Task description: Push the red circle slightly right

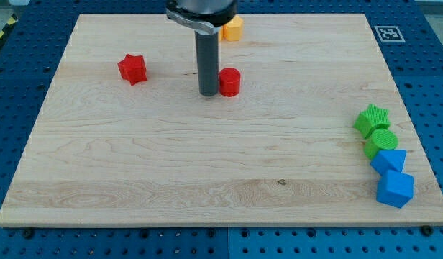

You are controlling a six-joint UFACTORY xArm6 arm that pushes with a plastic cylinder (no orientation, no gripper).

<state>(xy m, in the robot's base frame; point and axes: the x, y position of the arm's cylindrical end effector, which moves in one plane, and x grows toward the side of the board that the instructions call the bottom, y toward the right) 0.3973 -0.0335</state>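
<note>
The rod, which carries no jaws, has my tip touching the red circle at nine o'clock, ready for a short nudge toward three o'clock.

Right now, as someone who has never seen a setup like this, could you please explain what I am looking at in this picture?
There is one picture, from a single camera looking down at a slant on a wooden board that lies on a blue perforated bench. The dark upright post is the end of my arm: a plain rod with no gripper, so nothing is held. It only slides and pushes. My tip rests just to the view's left of the red circle, close against it or nearly so. Further left lies a red star. An orange block sits at the view's top, partly hidden behind my arm. At the view's right edge are a green star, a green circle and two blue blocks, clustered together.
</note>
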